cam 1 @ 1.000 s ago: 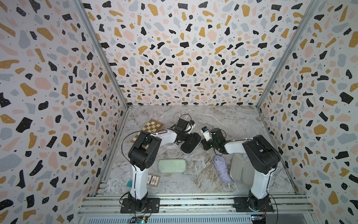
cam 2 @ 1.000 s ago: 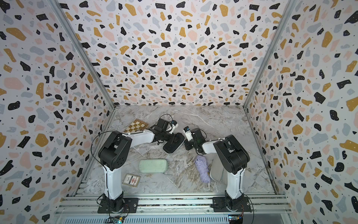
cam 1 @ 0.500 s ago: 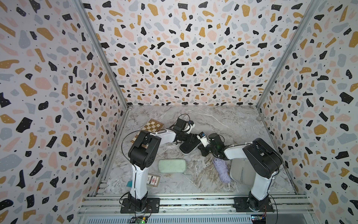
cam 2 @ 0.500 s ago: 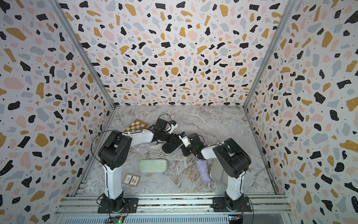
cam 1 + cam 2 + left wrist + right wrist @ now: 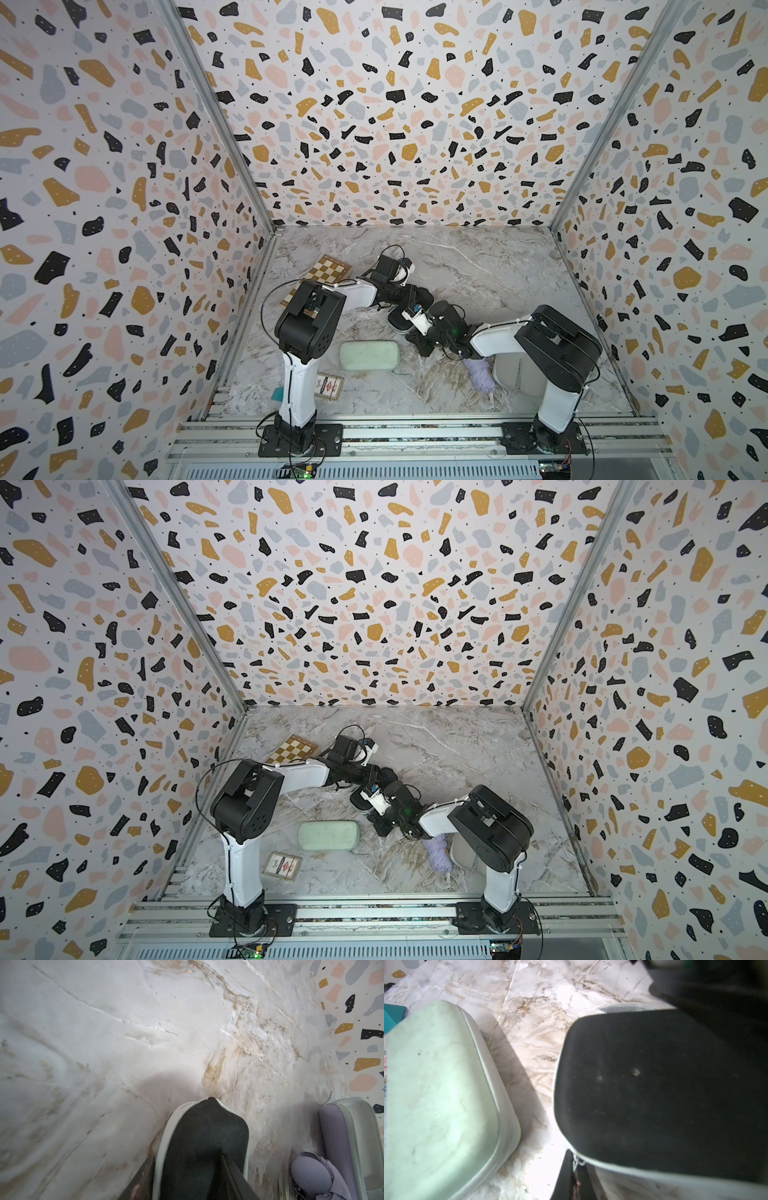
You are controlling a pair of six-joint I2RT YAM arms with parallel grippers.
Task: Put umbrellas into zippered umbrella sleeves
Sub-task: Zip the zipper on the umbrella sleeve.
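While nipping the metal zip pull (image 5: 577,1162) of the rigid black oblong case (image 5: 654,1095) on the marble bench (image 5: 478,266) in the closed right pincer (image 5: 575,1165), straddles one end with the left pincer (image 5: 188,1157); cannot tell if gripping.

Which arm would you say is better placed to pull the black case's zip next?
Right, probably: the right gripper is shut on what looks like the zip pull; the left gripper only straddles the black case's end.

The chessboard (image 5: 328,270) is set rear left; 1 closed sleeve (image 5: 370,355) is laid before the central sleeve (image 5: 397,321), with the umbrella (image 5: 480,374) to its right.
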